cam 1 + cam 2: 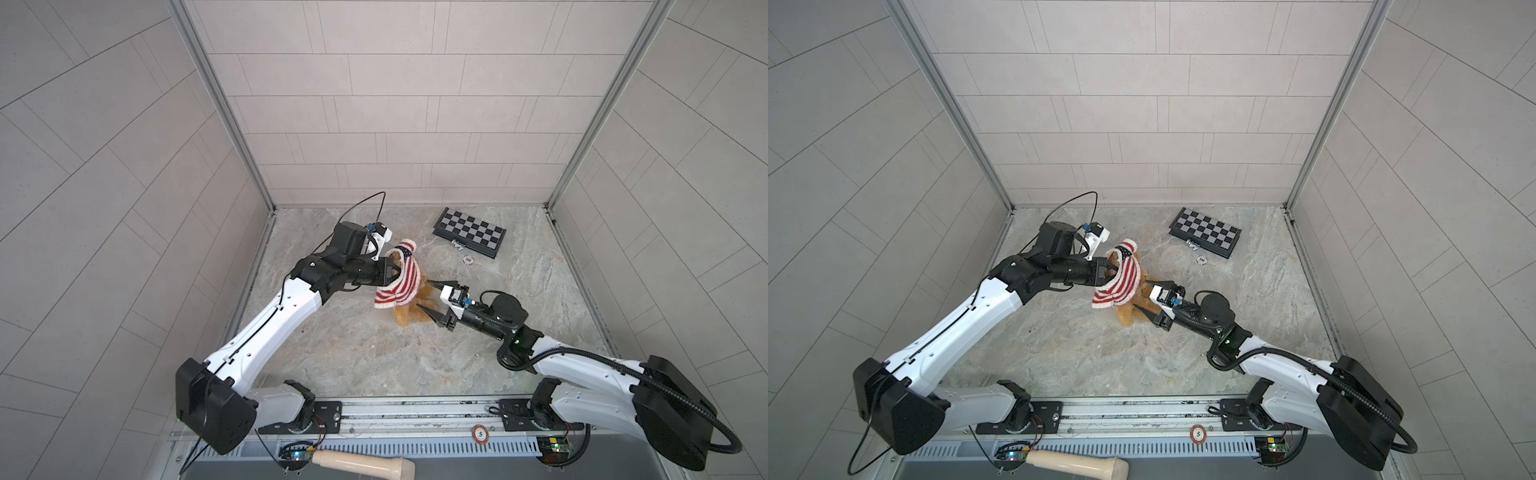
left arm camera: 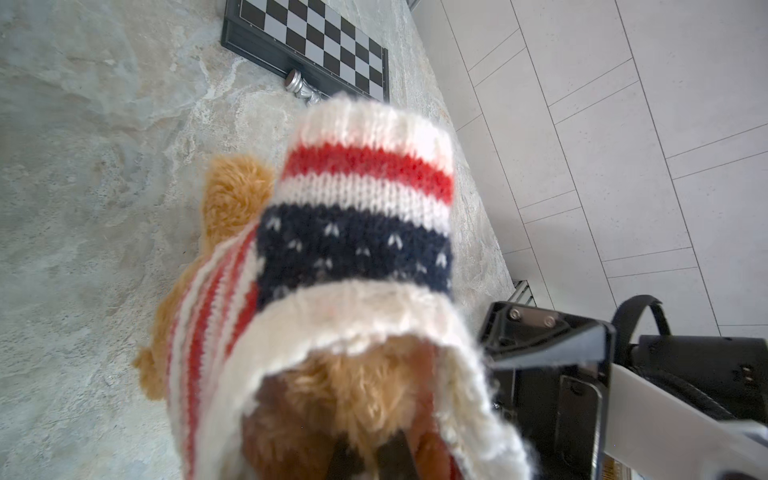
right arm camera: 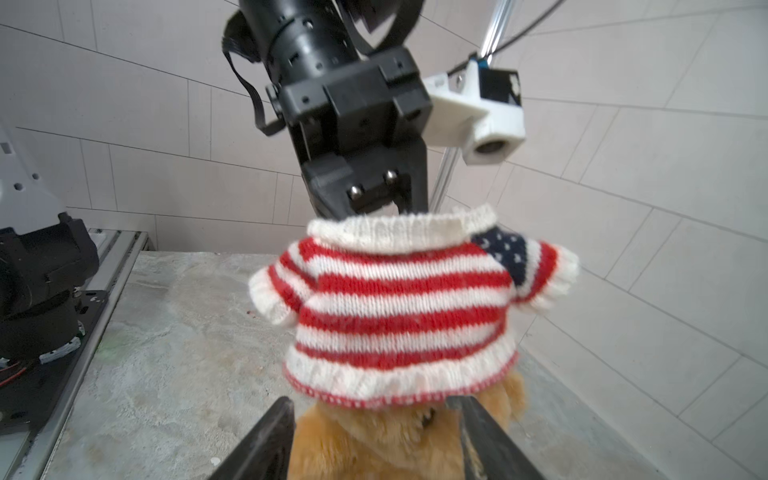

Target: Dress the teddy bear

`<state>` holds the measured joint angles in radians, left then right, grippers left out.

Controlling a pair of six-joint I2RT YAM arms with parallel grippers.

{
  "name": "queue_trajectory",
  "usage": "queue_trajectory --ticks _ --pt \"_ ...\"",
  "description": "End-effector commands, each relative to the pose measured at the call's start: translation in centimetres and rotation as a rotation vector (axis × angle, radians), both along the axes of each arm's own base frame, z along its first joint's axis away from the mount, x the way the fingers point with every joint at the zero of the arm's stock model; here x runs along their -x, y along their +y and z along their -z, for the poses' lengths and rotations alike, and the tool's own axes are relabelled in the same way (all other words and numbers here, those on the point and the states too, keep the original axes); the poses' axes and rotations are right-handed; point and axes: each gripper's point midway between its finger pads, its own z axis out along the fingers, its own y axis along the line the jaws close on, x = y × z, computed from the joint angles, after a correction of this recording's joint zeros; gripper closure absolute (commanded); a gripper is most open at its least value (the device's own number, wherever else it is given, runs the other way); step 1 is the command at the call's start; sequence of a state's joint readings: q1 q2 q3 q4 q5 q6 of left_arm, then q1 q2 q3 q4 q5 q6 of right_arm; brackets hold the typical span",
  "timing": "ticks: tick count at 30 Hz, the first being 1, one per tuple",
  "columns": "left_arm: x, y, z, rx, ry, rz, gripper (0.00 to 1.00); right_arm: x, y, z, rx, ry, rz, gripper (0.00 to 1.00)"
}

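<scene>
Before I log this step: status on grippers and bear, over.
Left gripper shut on bear inside sweater collar. Right gripper open, straddling bear's lower body. Sweater over upper half. Chessboard well clear.

fluffy tan teddy bear (image 1: 408,318), head covered

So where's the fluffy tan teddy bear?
The bear is mid-table in both top views, half inside the red-striped knit sweater, between the left gripper and right gripper.

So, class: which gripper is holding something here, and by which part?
The left gripper is shut on the teddy bear, pinching fur inside the sweater collar; the right gripper is open, empty.
</scene>
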<state>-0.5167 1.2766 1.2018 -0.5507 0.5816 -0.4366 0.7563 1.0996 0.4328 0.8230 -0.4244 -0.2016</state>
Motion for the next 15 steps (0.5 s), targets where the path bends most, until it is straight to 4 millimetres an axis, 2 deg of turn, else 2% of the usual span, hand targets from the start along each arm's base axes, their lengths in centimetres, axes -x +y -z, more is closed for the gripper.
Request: queue_trajectory --ticks 1,4,12,13,15 --pt "0.0 -0.3 -0.6 0.025 -0.037 0.029 1.00 -0.7 0.5 0.6 0.095 -0.081 0.025 0.43" --pt "0.1 -0.4 -0.7 0.029 -0.038 0.031 1.00 -1.2 1.4 0.9 0.161 -0.093 0.002 0.52" --pt "-0.1 -0.4 -0.1 0.021 -0.024 0.030 1.00 -2.5 2.6 2.3 0.218 -0.101 0.003 0.67" --pt "-0.2 -0.5 0.1 0.021 -0.022 0.032 1.00 -2.9 2.7 2.7 0.233 -0.094 0.010 0.71" --pt "-0.2 -0.6 0.1 0.025 -0.022 0.035 1.00 -3.6 3.0 3.3 0.255 -0.089 0.027 0.87"
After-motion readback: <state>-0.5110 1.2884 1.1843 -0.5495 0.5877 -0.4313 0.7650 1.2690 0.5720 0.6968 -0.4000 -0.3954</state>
